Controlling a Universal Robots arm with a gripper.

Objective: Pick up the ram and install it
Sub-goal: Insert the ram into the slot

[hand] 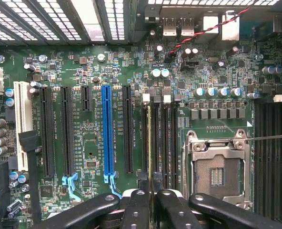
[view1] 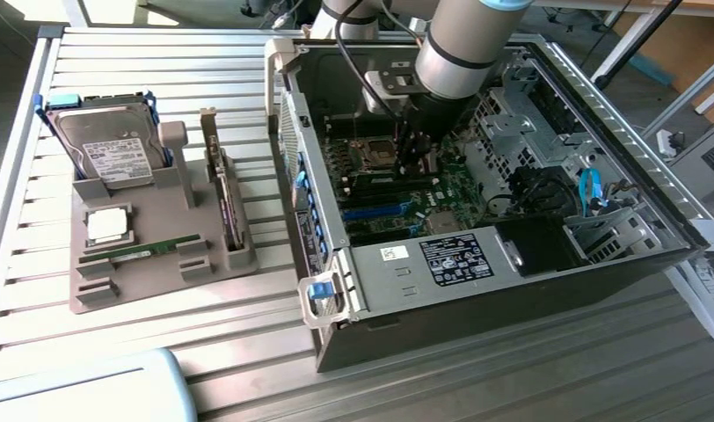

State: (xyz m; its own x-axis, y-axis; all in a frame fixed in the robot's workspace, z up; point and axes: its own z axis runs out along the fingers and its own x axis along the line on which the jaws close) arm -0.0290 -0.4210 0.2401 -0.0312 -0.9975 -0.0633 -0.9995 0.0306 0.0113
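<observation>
Jaws: closed on the ram, which is held edge-on.
Ram: inside the computer case, at the memory slots beside the processor socket.
Tray: on the tabletop; holds a hard drive, an upright card and another green stick.

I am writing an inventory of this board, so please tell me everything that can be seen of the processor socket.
The processor socket is a square, silver-looking metal frame around a dark field with a small grid of contacts at its centre. No chip sits in it. It lies flat on the green motherboard, between two groups of black memory slots. A thin metal rod reaches out from its frame.
</observation>
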